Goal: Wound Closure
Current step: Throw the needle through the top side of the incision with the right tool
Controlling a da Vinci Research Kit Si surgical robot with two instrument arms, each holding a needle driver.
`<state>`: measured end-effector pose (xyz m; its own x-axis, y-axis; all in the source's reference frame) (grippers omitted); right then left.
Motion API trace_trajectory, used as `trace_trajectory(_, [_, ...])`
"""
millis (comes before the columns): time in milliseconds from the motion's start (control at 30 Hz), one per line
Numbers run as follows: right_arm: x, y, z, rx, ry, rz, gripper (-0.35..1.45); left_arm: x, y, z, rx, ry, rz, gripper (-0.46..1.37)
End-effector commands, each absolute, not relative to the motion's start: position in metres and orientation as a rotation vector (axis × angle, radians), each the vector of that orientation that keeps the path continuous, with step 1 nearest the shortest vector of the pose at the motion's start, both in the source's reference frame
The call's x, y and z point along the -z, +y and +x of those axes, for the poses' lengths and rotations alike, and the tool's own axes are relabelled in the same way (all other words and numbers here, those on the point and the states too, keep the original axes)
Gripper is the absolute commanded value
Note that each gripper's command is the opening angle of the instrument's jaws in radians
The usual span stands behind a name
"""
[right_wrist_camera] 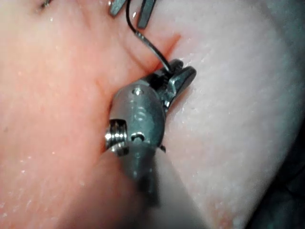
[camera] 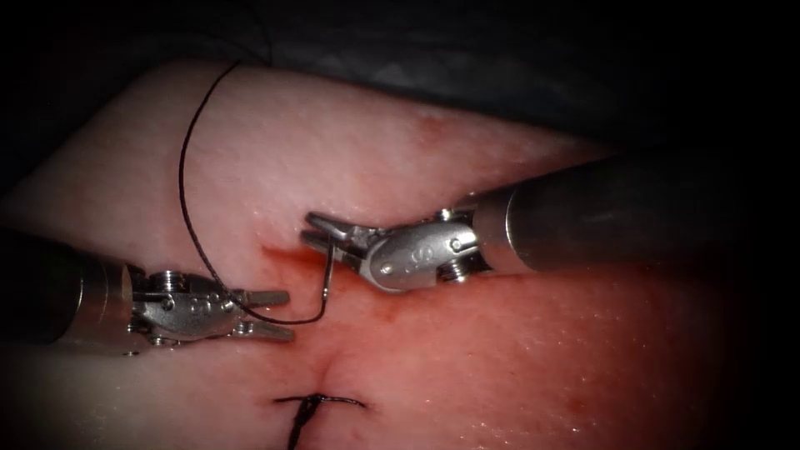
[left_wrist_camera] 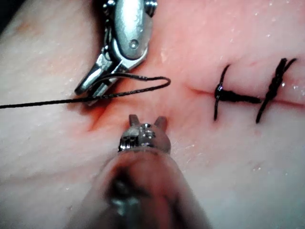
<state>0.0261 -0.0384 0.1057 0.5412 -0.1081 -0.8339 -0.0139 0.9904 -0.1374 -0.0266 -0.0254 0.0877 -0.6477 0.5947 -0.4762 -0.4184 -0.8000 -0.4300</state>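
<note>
Two claws sit by the cut in the tissue [camera: 517, 150]: the right claw [camera: 321, 231], mid frame, pinches one end of the needle [camera: 327, 287], which curves down-left to the open, empty left claw [camera: 271, 312], thread [camera: 185, 192] trailing up-left.

Needle [camera: 325, 287] hangs over the cut [camera: 287, 254], between left gripper [camera: 271, 312] and right gripper [camera: 321, 232].

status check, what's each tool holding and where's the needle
Right tool shut on the needle near one end, over the cut. Left tool open, holding nothing, thread running between its jaws. Needle out of the tissue. Tied stitch below.
</note>
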Motion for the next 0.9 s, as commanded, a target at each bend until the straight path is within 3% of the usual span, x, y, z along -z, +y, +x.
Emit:
trace_trajectory(33, [-0.1059,-0.0384,0.0261,0.026,0.992,-0.108,-0.35,-0.0879,-0.0253,-0.0268,-2.382,-0.368,-0.848,0.33])
trace_trajectory(367, [-0.1016,-0.0357,0.0264,-0.028,1.052,-0.148,-0.35,-0.0892,-0.0235,-0.027,-2.359,-0.29,-0.966,-0.02])
trace_trajectory(667, [-0.0977,-0.0322,0.0267,0.019,1.053,-0.195,-0.35,-0.0911,-0.0243,-0.0266,-2.38,-0.3,-0.932,-0.16])
trace_trajectory(900, [-0.097,-0.0305,0.0267,0.017,1.053,-0.208,-0.35,-0.0922,-0.0262,-0.027,-2.419,-0.369,-0.839,-0.06])
